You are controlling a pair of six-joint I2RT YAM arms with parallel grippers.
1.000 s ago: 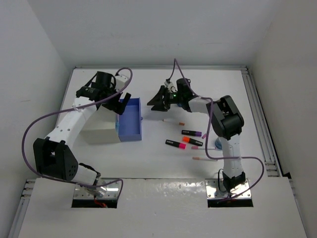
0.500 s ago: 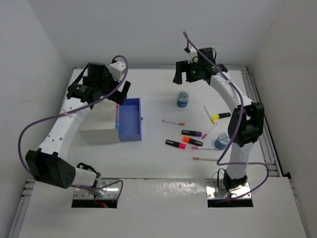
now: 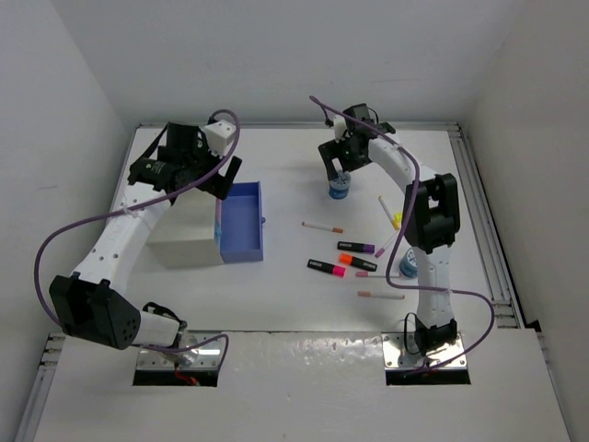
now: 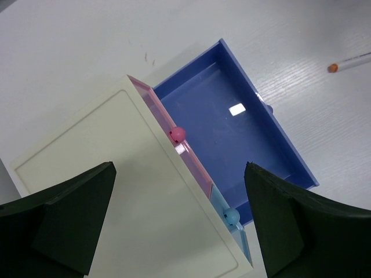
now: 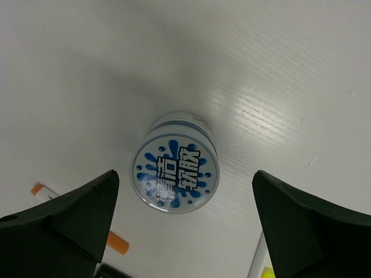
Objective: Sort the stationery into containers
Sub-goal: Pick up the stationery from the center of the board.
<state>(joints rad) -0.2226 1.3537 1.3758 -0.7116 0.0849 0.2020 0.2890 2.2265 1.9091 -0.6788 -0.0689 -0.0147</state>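
Both spread wide, empty: right tool [image 3: 337, 166] over blue tub [image 5: 175, 164], left tool [image 4: 179, 168] over cabinet's [image 4: 98, 174] drawer fronts.

**A robot lab's test cell**

Bare white walls [image 3: 276, 55] box in a white table [image 3: 294, 295]. The left arm [image 3: 124, 230] and right arm [image 3: 433, 267] are bolted to metal plates [image 3: 398, 352] at its near edge (purple cables [image 3: 37, 273] looping loose), and an aluminium rail [image 3: 492, 249] runs along one side.
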